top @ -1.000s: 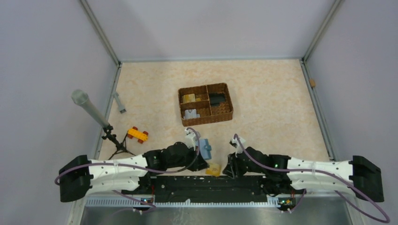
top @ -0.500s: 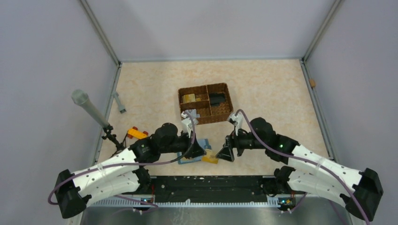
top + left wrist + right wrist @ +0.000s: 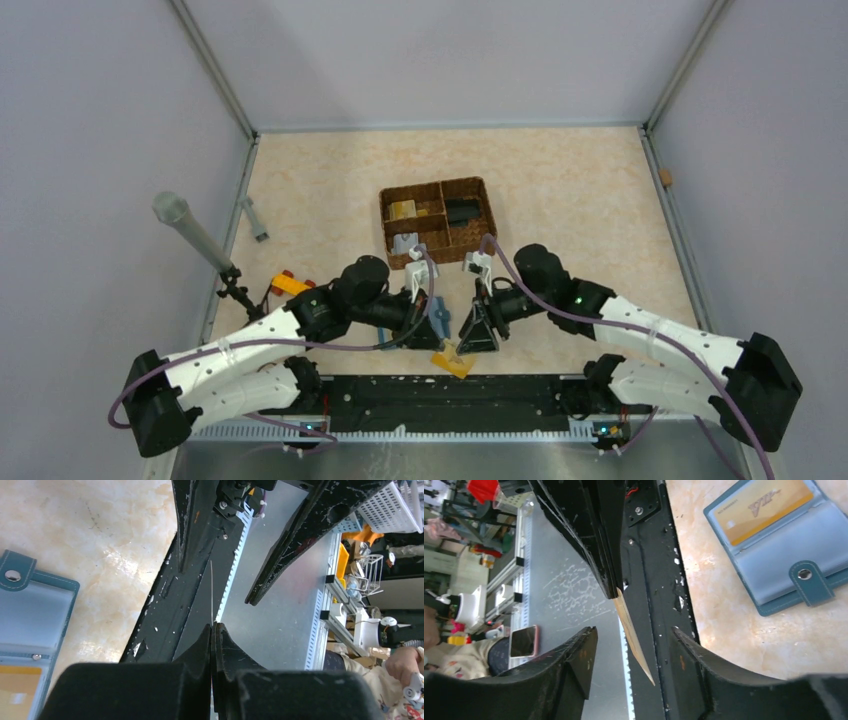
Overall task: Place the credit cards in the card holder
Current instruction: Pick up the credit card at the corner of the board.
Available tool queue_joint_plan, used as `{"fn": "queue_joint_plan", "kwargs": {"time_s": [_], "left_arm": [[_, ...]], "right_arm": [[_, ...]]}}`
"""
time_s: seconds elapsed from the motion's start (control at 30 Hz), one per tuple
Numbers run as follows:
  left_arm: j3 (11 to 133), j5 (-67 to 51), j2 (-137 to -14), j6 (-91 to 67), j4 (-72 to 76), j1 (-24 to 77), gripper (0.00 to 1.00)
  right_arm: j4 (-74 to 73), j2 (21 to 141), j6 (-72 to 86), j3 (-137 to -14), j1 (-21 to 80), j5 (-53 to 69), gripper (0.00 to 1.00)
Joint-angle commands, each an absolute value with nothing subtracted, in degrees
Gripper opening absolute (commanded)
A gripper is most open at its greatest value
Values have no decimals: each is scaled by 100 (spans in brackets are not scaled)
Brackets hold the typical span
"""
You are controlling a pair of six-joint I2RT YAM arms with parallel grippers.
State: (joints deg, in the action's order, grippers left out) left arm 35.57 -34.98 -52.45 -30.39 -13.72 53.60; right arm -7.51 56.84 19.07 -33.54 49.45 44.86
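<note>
While right jaws gape, card holder (image 3: pixel 774 545) (teal) lies open.

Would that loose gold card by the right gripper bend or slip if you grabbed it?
Probably stiff: edge-on in the right wrist view, the loose gold card looks straight, not drooping. It is very thin, so it likely weighs little and could slip when pinched.

The left arm (image 3: pixel 232 352) and right arm (image 3: pixel 655 335) are built alike: white links speckled with small dark dots, rounded black joints, blocky black bases. A purple cable (image 3: pixel 330 346) loops along each. One green light glows on the right arm. The left tool (image 3: pixel 212 627) and right tool (image 3: pixel 633 630) have black wedge-shaped fingers (image 3: pixel 574 670) flecked with white scuffs
</note>
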Motion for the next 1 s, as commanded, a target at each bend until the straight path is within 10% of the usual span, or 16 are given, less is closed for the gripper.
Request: {"fn": "queue_joint_plan", "kwargs": {"time_s": [0.0, 0.33, 0.47, 0.53, 0.83, 0.97], "left_arm": [[3799, -3954, -5325, -2961, -995, 5301, 0], [3567, -3581, -5102, -3375, -260, 5227, 2], [3452, -2681, -4840, -3540, -155, 5144, 87], [3172, -2230, -4596, -3771, 306, 5142, 97], [2300, -1425, -3963, -4657, 1886, 5142, 99], [2290, -1752, -4114, -4777, 2253, 5142, 74]], "right_arm": [[-43, 5897, 2025, -3536, 4909, 5097, 49], [429, 5923, 2339, -3406, 4922, 5033, 0], [569, 5473, 2641, -3217, 4916, 3656, 0], [910, 5186, 2907, -3047, 4913, 3135, 0], [2690, 4383, 3855, -2435, 4919, 2129, 0], [3118, 4388, 3998, -2396, 4914, 2067, 0]]}}
